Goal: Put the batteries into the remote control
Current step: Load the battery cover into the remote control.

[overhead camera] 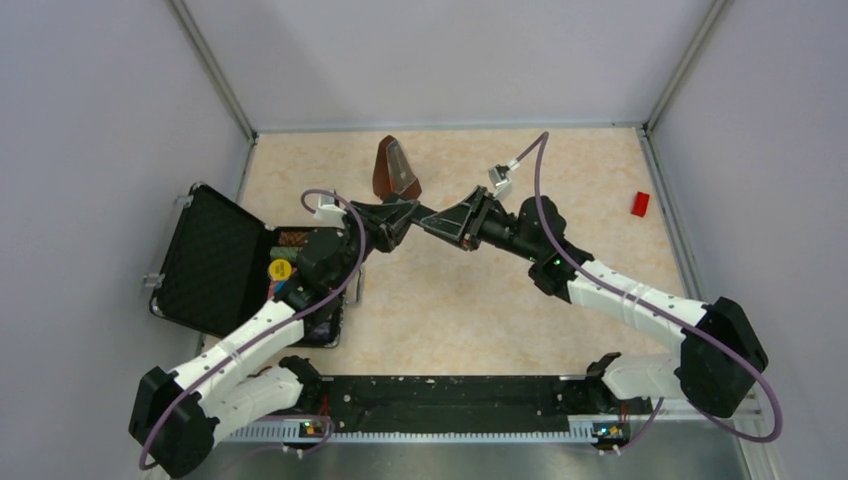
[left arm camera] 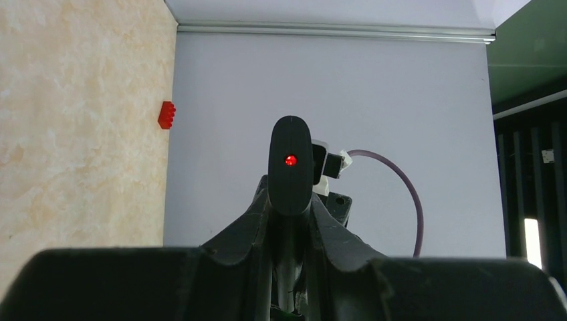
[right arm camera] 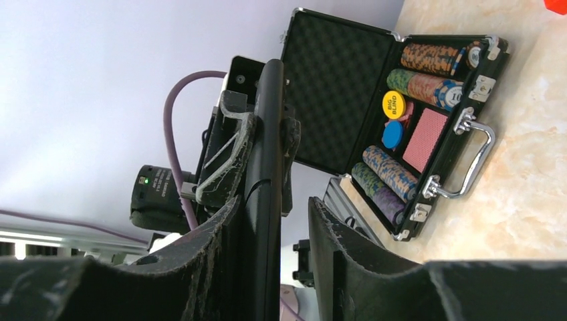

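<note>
- One remote control (left arm camera: 291, 167), lifted off the desk (overhead camera: 480, 310) above its middle, just in front of the metronome (overhead camera: 396, 170); a red dot showing on the end facing the left wrist camera.
- Long axis roughly left to right in the top view, bridging from one pincer straight across to the other; seen edge-on in the right wrist view.
- Pressed together on one end of the remote control: the left pincer (left arm camera: 291, 200), pinching it firmly and carrying its weight.
- Spread around the opposite end: the right pincer (right arm camera: 274, 200), one finger (right arm camera: 220, 227) lying against the remote control, the other apart from it with a plain gap; no grip on that side yet, by the look of it.
- Deciding relation: remote control dead ahead of both pincers and in line with the fingers of each; both arms equally near, the left holding, the right placed to close on it or work at its cover.
- No batteries to be made out in any view; none counted, so probably to be found before any loading.
- Farther out: one open black case (overhead camera: 215, 260) at the desk's left side beside the left arm, with rows of chips (right arm camera: 428, 57) and one yellow disc (right arm camera: 394, 104) inside.
- One red block (overhead camera: 640, 203) far to the right, well apart from both pincers.
</note>
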`<state>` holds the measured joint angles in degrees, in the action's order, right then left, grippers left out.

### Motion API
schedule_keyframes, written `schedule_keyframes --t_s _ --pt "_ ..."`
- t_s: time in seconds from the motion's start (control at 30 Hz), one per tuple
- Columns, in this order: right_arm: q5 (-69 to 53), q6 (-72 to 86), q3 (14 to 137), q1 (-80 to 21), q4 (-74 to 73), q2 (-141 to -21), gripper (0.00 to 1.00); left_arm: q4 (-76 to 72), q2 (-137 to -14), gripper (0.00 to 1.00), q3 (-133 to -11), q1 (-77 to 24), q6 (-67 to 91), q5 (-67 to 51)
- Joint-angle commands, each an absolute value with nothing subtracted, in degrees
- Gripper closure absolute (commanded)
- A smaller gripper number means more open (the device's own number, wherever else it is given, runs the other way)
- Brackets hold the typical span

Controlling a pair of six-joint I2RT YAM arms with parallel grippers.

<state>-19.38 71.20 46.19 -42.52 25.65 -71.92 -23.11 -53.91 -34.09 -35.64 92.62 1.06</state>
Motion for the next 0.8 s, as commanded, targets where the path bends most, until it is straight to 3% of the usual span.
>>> schedule_keyframes --t_s 0.0,0.33,0.77 --pt "-17.5 71.3 47.5 -43.4 26.7 -74.2 0.63 -33.2 -52.2 1.00 -38.3 -36.2 94.9 -3.3" --pt "-18.9 74.6 47.8 -43.3 29.8 -76.6 0.78 -31.8 -50.6 1.00 -37.6 -36.2 94.1 -3.0" --pt "-18.5 75.3 49.9 -43.4 38.4 -81.0 0.76 -35.8 -52.4 1.00 -37.7 -36.2 98.9 -8.6"
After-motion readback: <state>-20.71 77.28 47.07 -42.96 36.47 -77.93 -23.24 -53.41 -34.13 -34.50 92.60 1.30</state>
